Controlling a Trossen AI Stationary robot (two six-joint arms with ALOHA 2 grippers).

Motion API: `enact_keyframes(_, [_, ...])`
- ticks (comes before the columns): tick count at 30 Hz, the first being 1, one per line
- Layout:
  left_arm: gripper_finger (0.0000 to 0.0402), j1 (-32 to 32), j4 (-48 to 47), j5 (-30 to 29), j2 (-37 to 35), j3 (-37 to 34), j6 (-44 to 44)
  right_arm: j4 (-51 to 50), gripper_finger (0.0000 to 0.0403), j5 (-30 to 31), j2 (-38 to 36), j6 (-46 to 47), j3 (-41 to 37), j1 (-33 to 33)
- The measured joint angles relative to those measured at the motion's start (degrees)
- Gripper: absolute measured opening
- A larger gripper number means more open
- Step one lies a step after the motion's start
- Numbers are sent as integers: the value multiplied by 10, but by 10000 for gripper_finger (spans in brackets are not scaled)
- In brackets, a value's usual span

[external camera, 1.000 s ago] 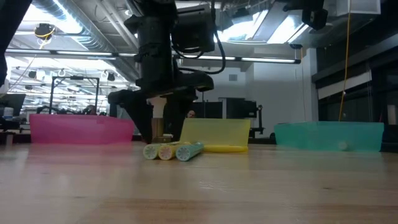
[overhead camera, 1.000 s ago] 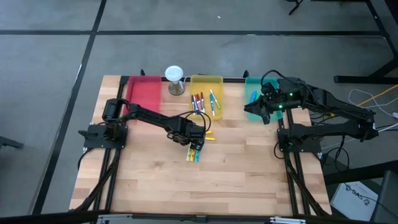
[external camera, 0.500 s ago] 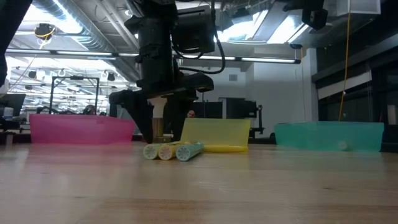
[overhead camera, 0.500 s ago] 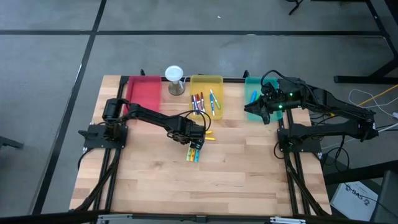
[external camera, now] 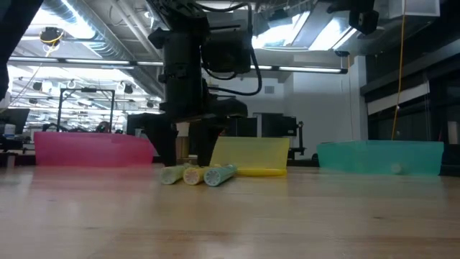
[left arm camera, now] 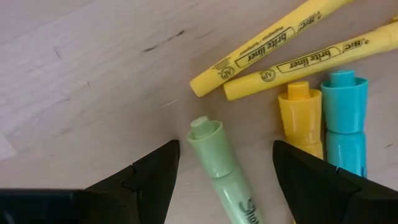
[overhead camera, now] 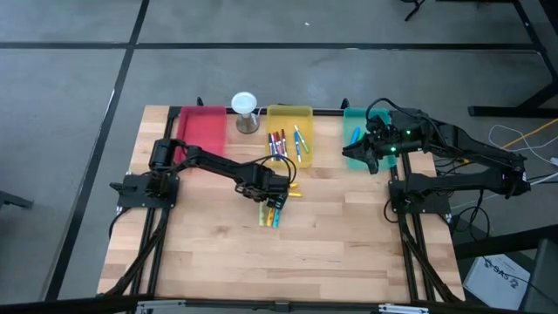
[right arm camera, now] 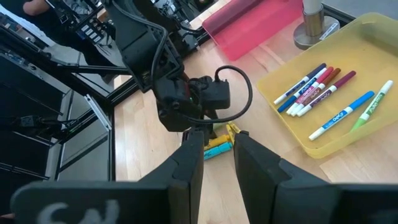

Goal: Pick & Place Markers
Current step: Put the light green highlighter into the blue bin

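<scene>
Jaws astride one of five markers [left arm camera: 292, 68]

My table [left arm camera: 81, 74] is pale, matt wood with visible grain; the markers [left arm camera: 273, 46] look smooth plastic; my left gripper's fingers [left arm camera: 311, 180] matt black.

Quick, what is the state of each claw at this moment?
Left claw: open, low over the table, a light green marker between its fingers, not gripped.
Right claw: open narrowly, holding nothing, above the teal tray.
</scene>
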Motion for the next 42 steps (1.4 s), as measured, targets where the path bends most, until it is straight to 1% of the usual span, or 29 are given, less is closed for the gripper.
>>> enact_keyframes(3, [251, 0, 0, 1, 0, 0, -2, 0, 88, 0, 0, 0, 0, 0])
enact_keyframes(6, [235, 0, -3, 2, 1, 0, -2, 0, 88, 0, 0, 0, 0, 0])
enact_keyframes(16, [134, -4, -12, 15, 0, -2, -3, 0, 88, 0, 0, -3, 0, 0])
enact_keyframes(21, [92, -5, -8, 29, 1, -2, 5, 0, 88, 20, 0, -3, 0, 0])
enact_keyframes(26, [57, -5, -2, 39, 1, -2, 13, 0, 88, 20, 0, -3, 0, 0])
enact_keyframes(37, [55, -5, 3, 47, -5, -3, 61, 0, 88, 20, 0, -2, 0, 0])
enact_keyframes(42, [55, -6, 4, 48, -36, -4, 66, 1, 88, 20, 0, -2, 0, 0])
